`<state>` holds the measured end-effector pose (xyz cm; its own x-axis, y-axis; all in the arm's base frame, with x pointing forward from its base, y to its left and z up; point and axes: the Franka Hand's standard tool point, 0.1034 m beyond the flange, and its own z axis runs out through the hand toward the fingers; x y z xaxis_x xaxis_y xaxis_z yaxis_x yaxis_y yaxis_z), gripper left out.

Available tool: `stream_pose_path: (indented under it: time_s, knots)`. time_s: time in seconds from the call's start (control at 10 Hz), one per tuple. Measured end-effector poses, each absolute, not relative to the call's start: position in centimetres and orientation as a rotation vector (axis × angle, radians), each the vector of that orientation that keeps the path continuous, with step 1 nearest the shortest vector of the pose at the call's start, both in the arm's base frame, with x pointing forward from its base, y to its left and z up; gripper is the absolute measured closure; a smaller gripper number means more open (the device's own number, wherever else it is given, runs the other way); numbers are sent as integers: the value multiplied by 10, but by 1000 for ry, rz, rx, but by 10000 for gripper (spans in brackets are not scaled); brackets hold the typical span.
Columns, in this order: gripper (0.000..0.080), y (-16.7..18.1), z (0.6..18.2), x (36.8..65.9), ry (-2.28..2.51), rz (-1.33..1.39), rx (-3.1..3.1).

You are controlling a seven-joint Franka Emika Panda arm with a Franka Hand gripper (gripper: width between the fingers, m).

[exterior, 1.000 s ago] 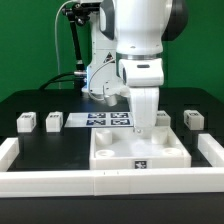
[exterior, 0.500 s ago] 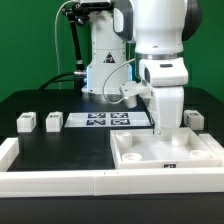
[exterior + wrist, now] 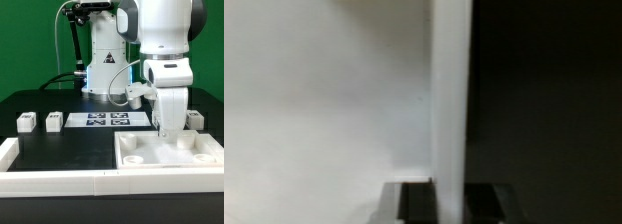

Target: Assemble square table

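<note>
The white square table top (image 3: 166, 163) lies tray side up at the front of the black table, on the exterior view's right, close against the white rails there. My gripper (image 3: 170, 131) comes straight down and is shut on its far rim. In the wrist view the rim (image 3: 452, 100) runs as a thin white strip between my two dark fingers (image 3: 416, 204), with my gripper (image 3: 452, 204) closed round it. Two white tagged block legs (image 3: 27, 122) (image 3: 54, 122) stand at the exterior view's left, and a third leg (image 3: 194, 118) stands behind the top on the right.
The marker board (image 3: 108, 119) lies flat at the middle back. A long white front rail (image 3: 55, 181) runs along the near edge, with side rails at the left (image 3: 8, 150) and right (image 3: 214, 141). The robot base (image 3: 100, 70) stands behind the marker board.
My gripper has dragged the table top from the middle of the front to the exterior view's right, up to the right rail. The legs have not moved.
</note>
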<state>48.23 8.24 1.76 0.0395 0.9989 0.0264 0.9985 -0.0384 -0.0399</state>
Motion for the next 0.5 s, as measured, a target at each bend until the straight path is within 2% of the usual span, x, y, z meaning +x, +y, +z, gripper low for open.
stream_pose_path:
  time_s: [0.2,0.3,0.4,0.5]
  knots:
    - [739,82,17,482,-2144,15,-2230]
    - [534,81,17,482,-2144,15,-2231]
    - [386,81,17,482,-2143,15,-2231]
    - [386,81,17,482,-2143,15,-2232]
